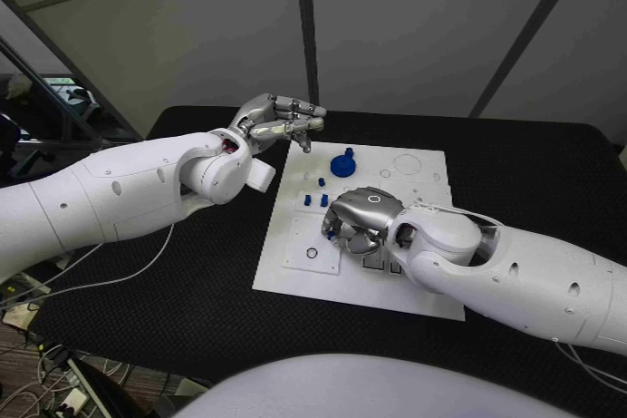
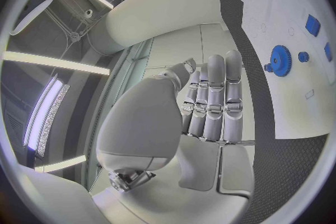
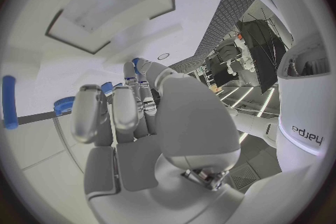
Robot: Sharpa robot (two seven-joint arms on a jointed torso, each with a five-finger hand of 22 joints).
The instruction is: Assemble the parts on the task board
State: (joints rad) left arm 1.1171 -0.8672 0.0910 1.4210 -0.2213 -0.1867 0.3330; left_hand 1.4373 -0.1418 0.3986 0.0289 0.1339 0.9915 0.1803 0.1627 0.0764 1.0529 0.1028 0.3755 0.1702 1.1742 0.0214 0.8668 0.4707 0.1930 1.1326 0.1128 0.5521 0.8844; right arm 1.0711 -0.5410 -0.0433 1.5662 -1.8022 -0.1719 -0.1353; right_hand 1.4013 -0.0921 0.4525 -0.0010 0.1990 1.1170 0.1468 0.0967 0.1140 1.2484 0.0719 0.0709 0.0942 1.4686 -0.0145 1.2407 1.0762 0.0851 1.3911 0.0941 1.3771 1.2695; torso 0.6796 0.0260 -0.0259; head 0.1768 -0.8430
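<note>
The white task board [image 1: 294, 280] lies mid-table. A blue gear [image 1: 342, 164] [image 2: 280, 60] [image 3: 64, 105] stands near its far edge, with small blue parts [image 1: 316, 199] [image 2: 313, 25] beside it. My right hand [image 1: 360, 220] hangs low over the board's middle with its fingers curled down. In the right wrist view the thumb and a finger pinch a small blue part [image 3: 135, 61]. My left hand [image 1: 277, 119] [image 2: 210, 106] floats above the table past the board's far left corner. Its fingers lie side by side and hold nothing.
A raised white block [image 1: 313, 241] with a dark ring [image 1: 311, 252] sits on the board's near left. Dark slots [image 1: 379, 266] lie beside my right wrist. White cables [image 1: 124, 277] run along the black table's left edge. A long blue peg [image 3: 8, 102] lies on the board.
</note>
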